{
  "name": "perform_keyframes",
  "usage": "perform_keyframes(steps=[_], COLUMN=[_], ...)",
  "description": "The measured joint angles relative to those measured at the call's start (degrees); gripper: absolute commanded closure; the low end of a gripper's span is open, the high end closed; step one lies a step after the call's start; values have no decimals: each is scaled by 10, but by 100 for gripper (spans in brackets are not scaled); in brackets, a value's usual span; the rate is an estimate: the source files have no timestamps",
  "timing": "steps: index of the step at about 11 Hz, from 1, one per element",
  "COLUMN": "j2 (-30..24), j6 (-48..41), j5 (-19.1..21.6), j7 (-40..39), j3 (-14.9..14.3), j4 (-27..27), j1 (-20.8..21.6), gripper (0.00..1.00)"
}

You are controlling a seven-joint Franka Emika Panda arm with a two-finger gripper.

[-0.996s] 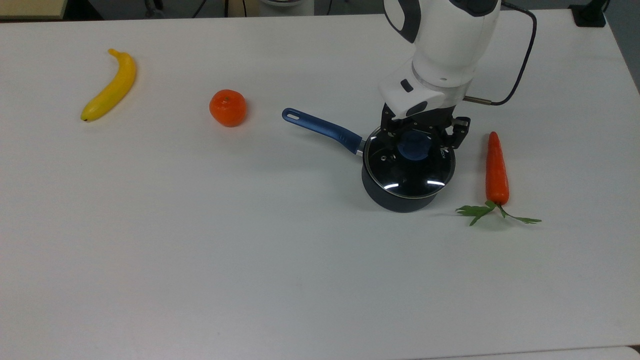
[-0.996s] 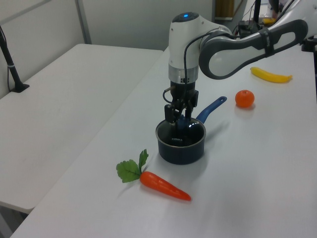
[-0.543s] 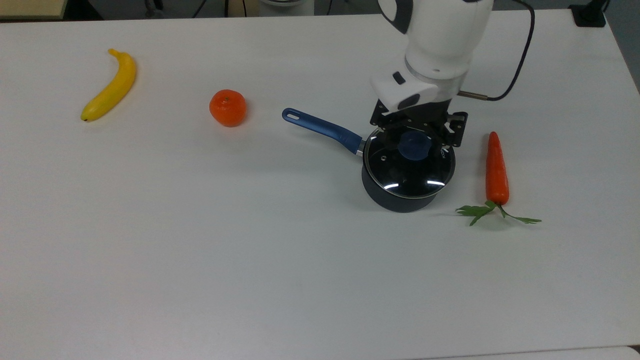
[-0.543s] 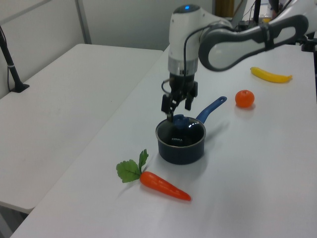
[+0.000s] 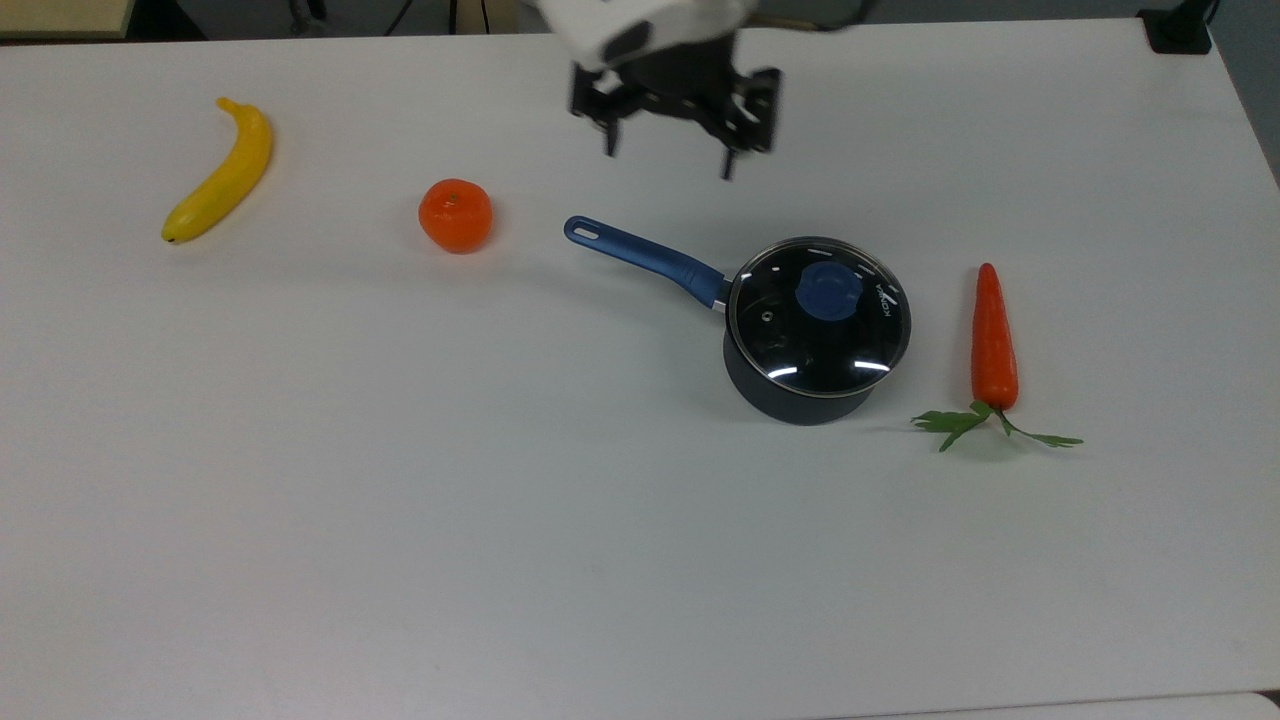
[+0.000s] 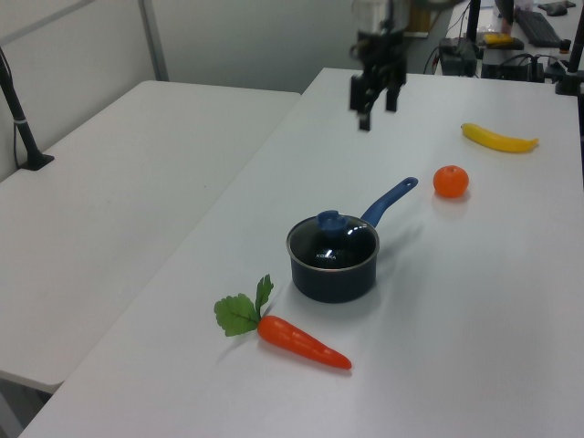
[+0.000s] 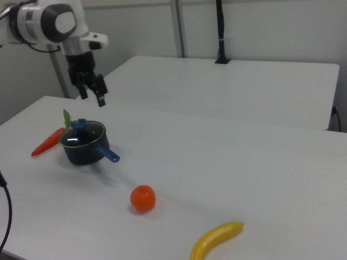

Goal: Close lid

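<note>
The round glass lid [image 5: 820,330] with its blue knob [image 5: 827,290] rests flat on the dark saucepan [image 5: 790,400], covering it. The same lid [image 6: 334,245] [image 7: 84,135] sits level on the pan in both side views. The pan's blue handle [image 5: 645,258] points to the top view's upper left. My gripper [image 5: 668,160] hangs open and empty, high above the table, up and to the left of the pan in the top view. It is well clear of the lid, as the left view [image 6: 375,114] and the right view [image 7: 92,99] also show.
An orange carrot [image 5: 994,340] with green leaves lies just right of the pan in the top view. A tangerine [image 5: 455,214] sits left of the handle tip, and a banana [image 5: 220,172] lies at the far left. A second white table [image 6: 119,182] adjoins.
My gripper has let go of the lid's knob, risen and moved off toward the top view's upper left. The lid stays on the saucepan, unmoved.
</note>
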Motion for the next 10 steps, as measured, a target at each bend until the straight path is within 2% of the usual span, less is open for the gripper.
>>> perform_keyframes(steps=[4,7,10], j2=[-93,-119,-119], j6=[-50,-72,-74], j5=[0,2,3], j7=[-164,-211,-214], j3=[-1,-1,5], j4=[-73,-87,-91], j1=[-109,-141,-142], gripper=[0,0,0])
